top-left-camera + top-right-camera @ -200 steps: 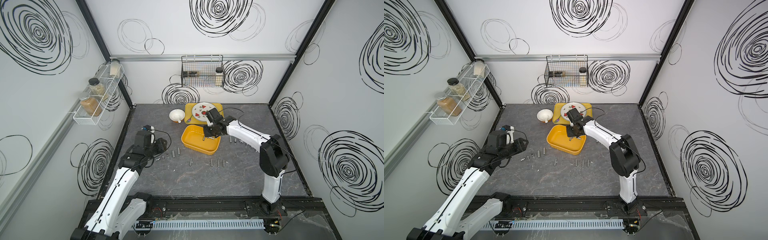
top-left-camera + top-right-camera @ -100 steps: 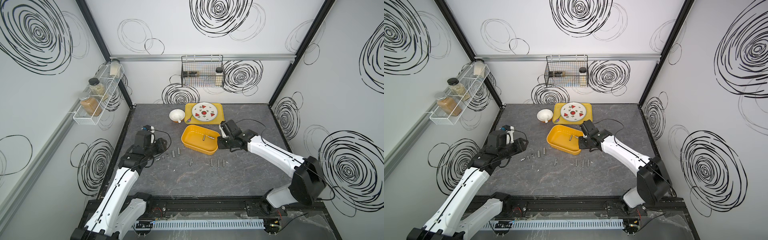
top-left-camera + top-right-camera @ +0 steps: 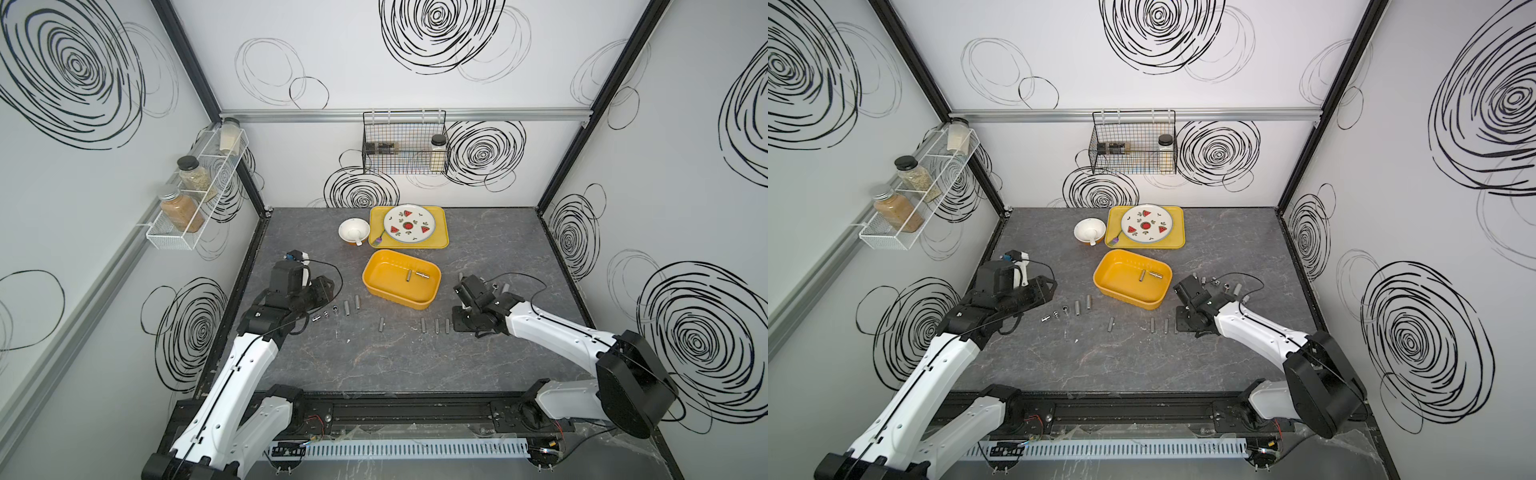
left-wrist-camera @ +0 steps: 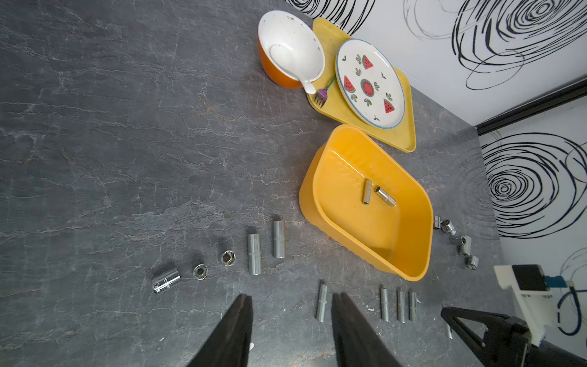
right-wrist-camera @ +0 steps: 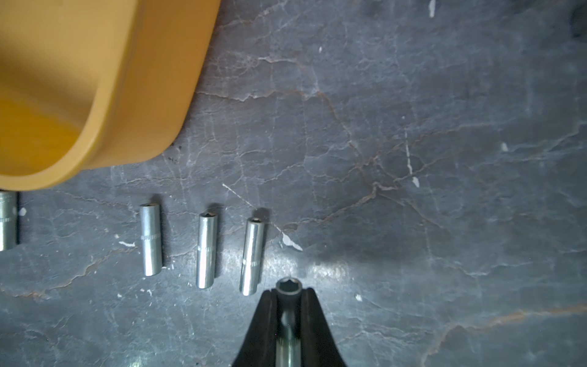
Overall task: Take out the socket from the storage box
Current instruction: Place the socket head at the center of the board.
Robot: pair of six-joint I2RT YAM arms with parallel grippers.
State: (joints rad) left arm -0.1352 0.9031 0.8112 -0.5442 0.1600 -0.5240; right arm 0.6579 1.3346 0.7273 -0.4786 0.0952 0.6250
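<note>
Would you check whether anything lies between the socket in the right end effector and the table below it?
Nothing visible does: the right end effector holds the socket over bare table, beside a row of three sockets.

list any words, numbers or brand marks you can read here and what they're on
No text can be read.
short chrome socket on the grey marbled table: possible stamped mark, too blurred to read.
round white watermelon-patterned plate: pictures only, no words.

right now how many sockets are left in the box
2. One socket lies mid-floor in the box; the other socket lies beside it, ends nearly touching. None seems hidden.
</note>
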